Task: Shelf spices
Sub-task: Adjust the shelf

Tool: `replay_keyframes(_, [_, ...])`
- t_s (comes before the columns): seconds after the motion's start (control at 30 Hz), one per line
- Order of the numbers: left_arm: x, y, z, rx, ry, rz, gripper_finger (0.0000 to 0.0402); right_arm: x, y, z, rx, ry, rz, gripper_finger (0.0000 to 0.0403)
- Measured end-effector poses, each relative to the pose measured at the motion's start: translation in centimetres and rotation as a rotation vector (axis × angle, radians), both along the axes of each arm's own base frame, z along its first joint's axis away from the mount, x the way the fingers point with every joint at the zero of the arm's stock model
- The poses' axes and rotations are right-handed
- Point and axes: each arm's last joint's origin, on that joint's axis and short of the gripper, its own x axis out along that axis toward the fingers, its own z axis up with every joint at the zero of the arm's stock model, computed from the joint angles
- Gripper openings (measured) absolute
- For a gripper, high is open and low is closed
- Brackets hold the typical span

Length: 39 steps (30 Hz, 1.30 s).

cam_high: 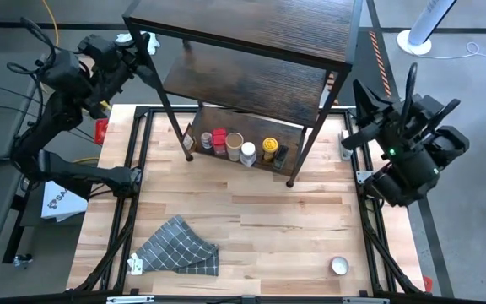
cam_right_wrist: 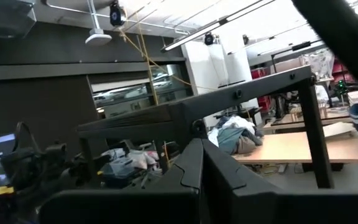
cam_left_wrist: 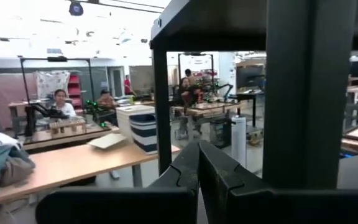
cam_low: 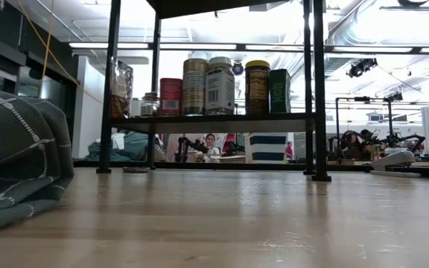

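One small round tin (cam_high: 338,266) sits near the front right corner of the wooden table (cam_high: 294,228), well apart from the grey checked cloth (cam_high: 178,247) crumpled near the front left. Farther back, the shelf (cam_high: 260,51) stands across the rear of the table, and the spices (cam_high: 241,149) are lined up in a row along its lowest board: jars with red, tan, white and yellow lids and a dark one at the right end; in the low view they stand upright side by side (cam_low: 216,85). Off the table's left rear, the left gripper (cam_high: 146,42) hangs by the shelf's upper corner, its fingers (cam_left_wrist: 185,171) pressed together on nothing. Off the right edge, the right gripper (cam_high: 359,93) points toward the shelf, fingers (cam_right_wrist: 194,165) likewise together and empty.
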Motion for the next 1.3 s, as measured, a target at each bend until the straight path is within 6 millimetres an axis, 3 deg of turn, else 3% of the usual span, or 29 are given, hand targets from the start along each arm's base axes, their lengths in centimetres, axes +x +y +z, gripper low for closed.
replay_keyframes(0.27, [0.8, 0.0, -0.2, -0.028, -0.038, -0.090, 0.0000, 1.0, 0.0, -0.4, -0.015, 0.040, -0.032, 0.0000])
replay_keyframes(0.47, [-0.4, -0.5, 0.1, -0.031, -0.063, -0.114, 0.0000, 1.9, -1.1, -0.5, -0.048, 0.044, -0.105, 0.0000])
replay_keyframes(0.63, [-1.7, -0.8, 0.3, -0.032, -0.076, -0.087, 0.0000, 2.0, 0.1, 0.1, -0.085, 0.060, -0.041, 0.0000])
replay_keyframes(0.87, [-2.4, -1.0, 0.5, -0.026, -0.093, -0.078, 0.0000, -1.0, -0.5, 3.0, -0.183, 0.039, -0.044, 0.0000])
replay_keyframes(1.07, [-2.5, -1.1, 0.6, -0.015, -0.096, -0.071, 0.0000, -3.8, -4.0, 5.0, -0.169, 0.064, -0.199, 0.0000])
replay_keyframes(1.3, [-1.5, -0.7, 0.3, -0.004, -0.048, -0.064, 0.0000, -5.7, -7.3, 5.2, -0.033, 0.076, -0.309, 0.0000])
